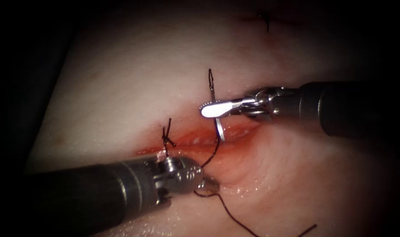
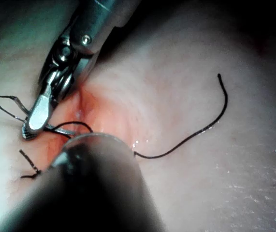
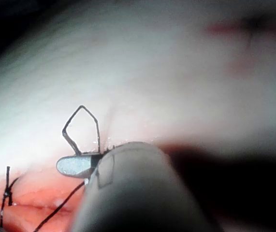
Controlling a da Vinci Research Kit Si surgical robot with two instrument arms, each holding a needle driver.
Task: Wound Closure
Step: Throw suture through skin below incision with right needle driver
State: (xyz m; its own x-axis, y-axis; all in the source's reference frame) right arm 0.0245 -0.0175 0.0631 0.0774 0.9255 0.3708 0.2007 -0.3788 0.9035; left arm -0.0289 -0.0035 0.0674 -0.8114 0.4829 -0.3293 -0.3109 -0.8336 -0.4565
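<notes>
Endoscope, right claw: the right claw (image 1: 210,109) comes in from the right and sits just above the cut (image 1: 200,147). Its jaws are closed on the needle (image 1: 219,130) at its upper end.
Endoscope, needle: the curved needle hangs down from the closed jaws to the red cut. Whether its lower tip is in the tissue (image 1: 134,74) cannot be told.
Endoscope, thread: dark thread (image 1: 215,151) runs from the needle down across the cut, passes the left claw and trails off on the tissue below. A short loop of it stands up above the right jaws.
Endoscope, left claw: the left claw (image 1: 208,184) lies at the lower edge of the cut, its tip against the tissue. Whether it is open or shut, and whether it holds anything, cannot be told.
Endoscope, knot: a tied knot (image 1: 167,139) with short cut ends stands on the cut left of the needle. A second stitch (image 1: 266,19) sits far above.
Left wrist, right claw: the right claw (image 2: 34,123) shows with its jaws together over the red cut (image 2: 99,113), thread beside it. A free thread end (image 2: 196,133) curves across the pale tissue.
Right wrist, right claw: the jaws (image 3: 77,166) are pressed together, and a thread loop (image 3: 82,128) rises above them. The knot (image 3: 6,193) stands on the red cut nearby.
</notes>
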